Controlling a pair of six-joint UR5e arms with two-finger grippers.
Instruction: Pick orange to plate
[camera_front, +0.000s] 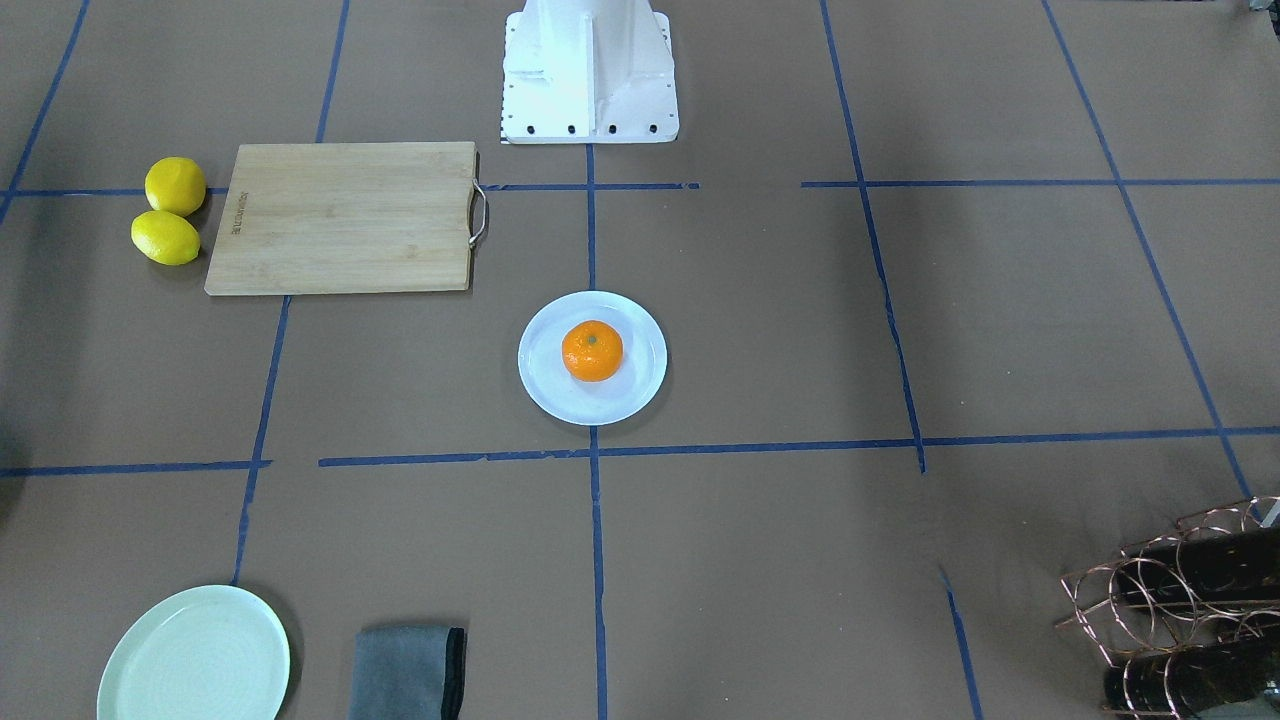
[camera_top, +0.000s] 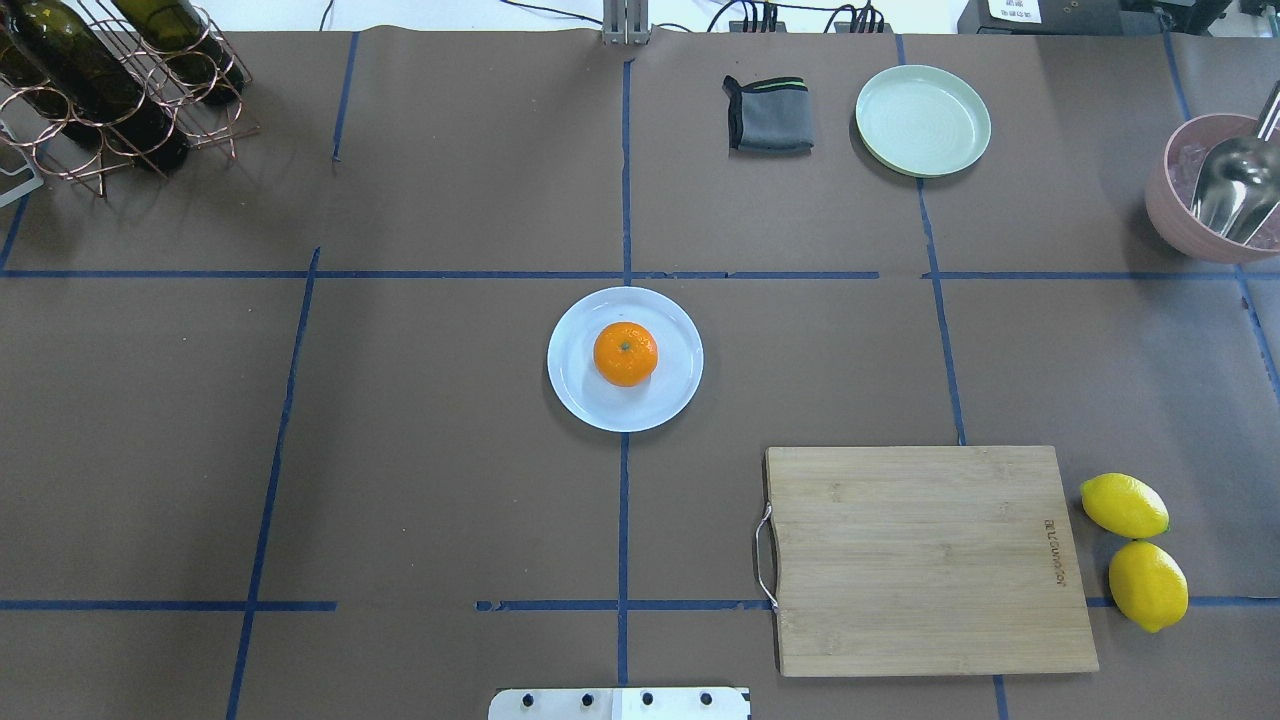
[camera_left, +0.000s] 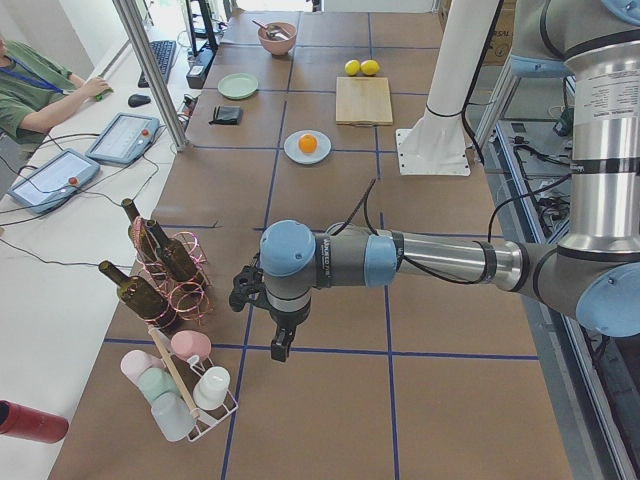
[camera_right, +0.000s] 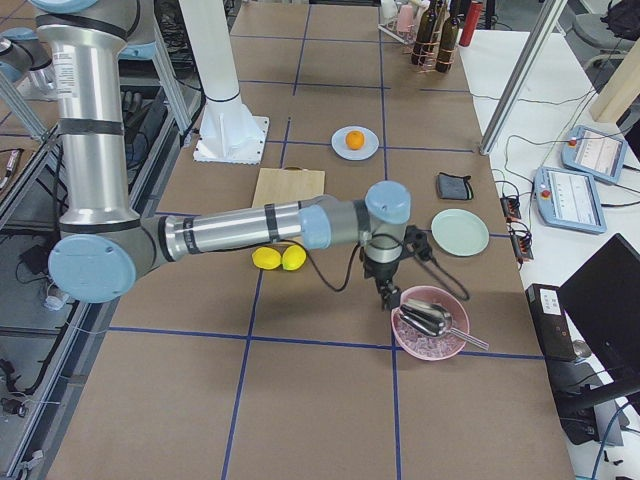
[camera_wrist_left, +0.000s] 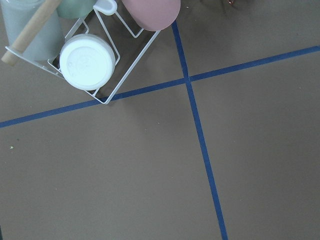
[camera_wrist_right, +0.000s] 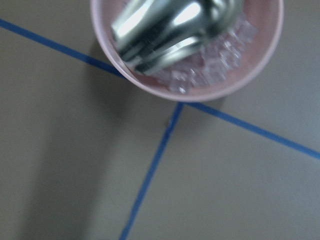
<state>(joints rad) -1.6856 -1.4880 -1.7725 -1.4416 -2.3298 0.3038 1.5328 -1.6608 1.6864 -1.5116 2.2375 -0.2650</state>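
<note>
The orange (camera_top: 625, 353) rests in the middle of the pale bluish-white plate (camera_top: 577, 390) at the table's centre, stem dot up. Nothing touches it. Neither arm reaches into the overhead or front-facing views. My left gripper (camera_left: 281, 347) hangs over the table's left end by the bottle rack, far from the plate (camera_left: 291, 153). My right gripper (camera_right: 384, 297) hangs at the opposite end beside the pink bowl, well away from the orange (camera_right: 354, 140). Both show only in the side views, so I cannot tell whether they are open or shut. The wrist views show no fingers.
A wooden cutting board (camera_top: 925, 560) lies near the robot's base with two lemons (camera_top: 1125, 505) beside it. A mint-green plate (camera_top: 922, 120), a grey cloth (camera_top: 768, 115) and a pink bowl with a metal scoop (camera_top: 1215, 190) stand farther off. A wine rack (camera_top: 110, 90) and cup rack (camera_wrist_left: 85, 55) occupy the left end.
</note>
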